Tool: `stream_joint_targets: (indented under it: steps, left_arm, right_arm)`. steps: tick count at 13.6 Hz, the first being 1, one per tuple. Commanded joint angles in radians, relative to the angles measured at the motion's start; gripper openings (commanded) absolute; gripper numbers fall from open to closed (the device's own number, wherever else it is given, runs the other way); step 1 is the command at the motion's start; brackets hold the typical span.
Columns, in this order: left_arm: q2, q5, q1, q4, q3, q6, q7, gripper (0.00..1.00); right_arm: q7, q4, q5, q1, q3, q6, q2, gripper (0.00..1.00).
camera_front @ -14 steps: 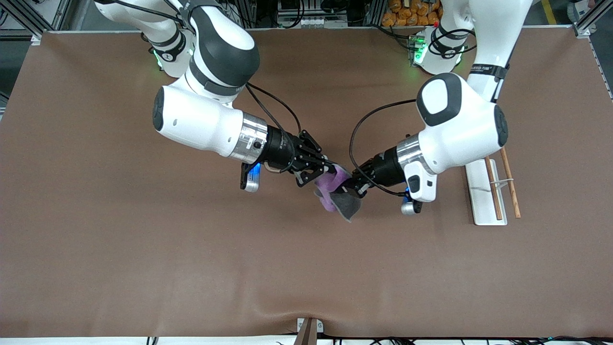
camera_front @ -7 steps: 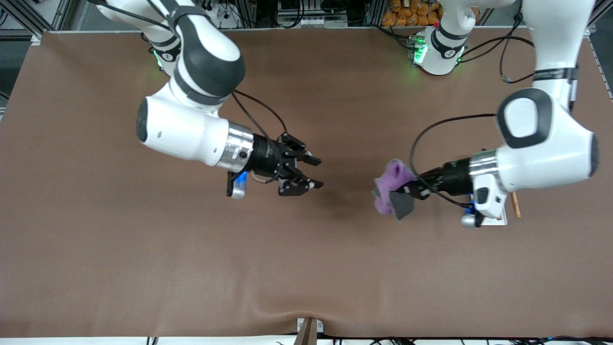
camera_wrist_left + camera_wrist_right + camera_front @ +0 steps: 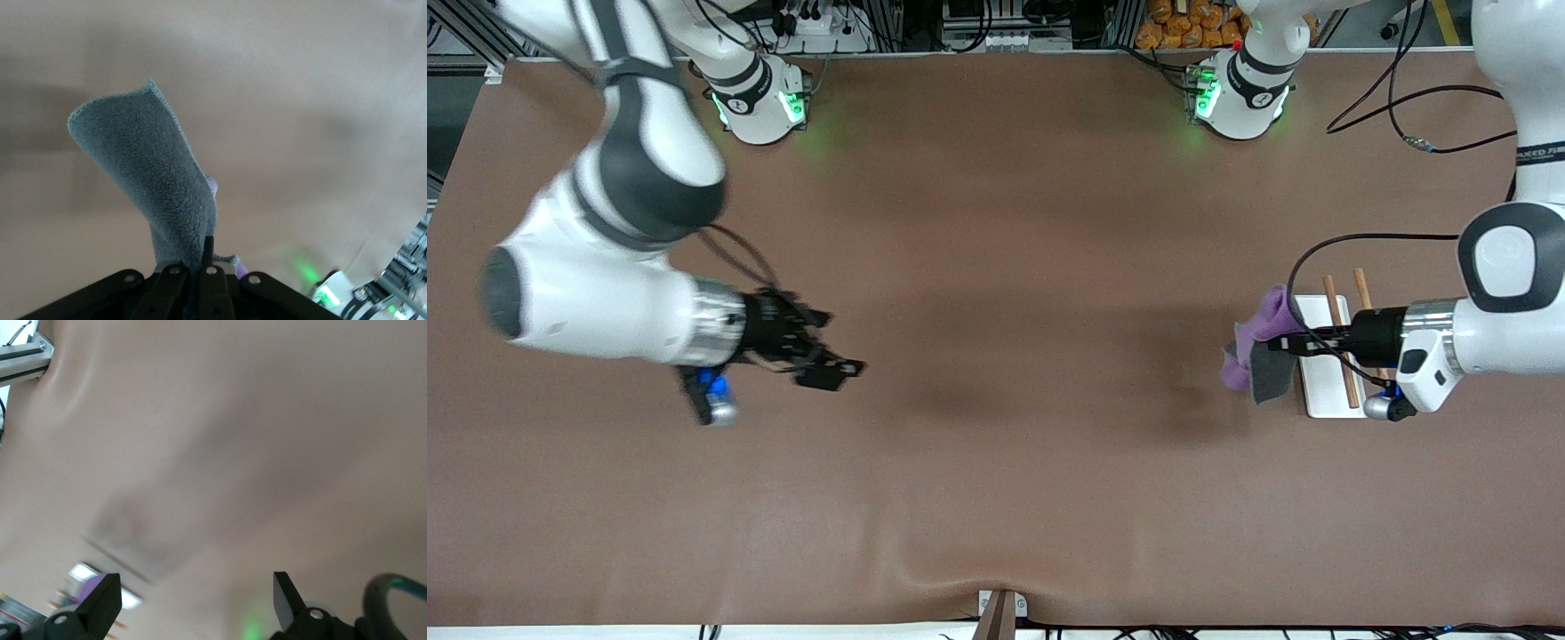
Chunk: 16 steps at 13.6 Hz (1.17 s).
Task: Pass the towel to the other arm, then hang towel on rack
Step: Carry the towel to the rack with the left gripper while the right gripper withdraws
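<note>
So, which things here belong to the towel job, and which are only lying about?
Part of the job:
- towel, held up by the shut left gripper at the edge of the rack
- rack, at the left arm's end of the table
- right gripper, open and empty, over bare table

Only lying about:
- nothing else on the table

Bare table lies between the arms; only the rack stands at the left arm's end.
</note>
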Motion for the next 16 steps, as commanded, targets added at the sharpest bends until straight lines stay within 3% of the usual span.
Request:
stream_joint_targets:
  steps: [1,2,4,6,9,10,12,14,16]
  left_arm:
    - [0.041,0.022,0.065,0.014,-0.013,-0.061,0.143,0.00]
    - [0.041,0.022,0.080,0.014,-0.013,-0.075,0.166,0.00]
    - [0.041,0.022,0.116,0.023,-0.013,-0.110,0.179,0.00]
    - [0.047,0.029,0.152,0.025,-0.013,-0.111,0.212,0.00]
    - [0.088,0.078,0.188,0.057,-0.012,-0.111,0.292,0.00]
    - [0.102,0.107,0.197,0.069,-0.012,-0.111,0.316,0.00]
    - [0.110,0.114,0.215,0.074,-0.013,-0.111,0.366,0.00]
    - [0.108,0.115,0.223,0.074,-0.013,-0.113,0.410,0.00]
    - [0.111,0.114,0.258,0.073,-0.013,-0.115,0.488,0.00]
  right_arm:
    - [-0.173,0.023,-0.113,-0.085,0.006,-0.094,-0.040,1.00]
    - [-0.233,0.029,-0.171,-0.100,0.005,-0.114,-0.055,1.00]
    - [-0.555,0.029,-0.309,-0.126,0.003,-0.143,-0.098,1.00]
    - [-0.887,0.025,-0.332,-0.230,0.005,-0.160,-0.135,1.00]
    - [-1.141,0.021,-0.507,-0.306,0.000,-0.171,-0.167,1.00]
    - [-1.163,0.018,-0.574,-0.298,0.005,-0.177,-0.181,1.00]
    - [-1.160,-0.012,-0.601,-0.298,0.006,-0.240,-0.241,1.00]
    - [-1.152,-0.118,-0.601,-0.289,0.006,-0.211,-0.328,1.00]
    - [-1.000,-0.258,-0.600,-0.227,0.008,-0.156,-0.423,1.00]
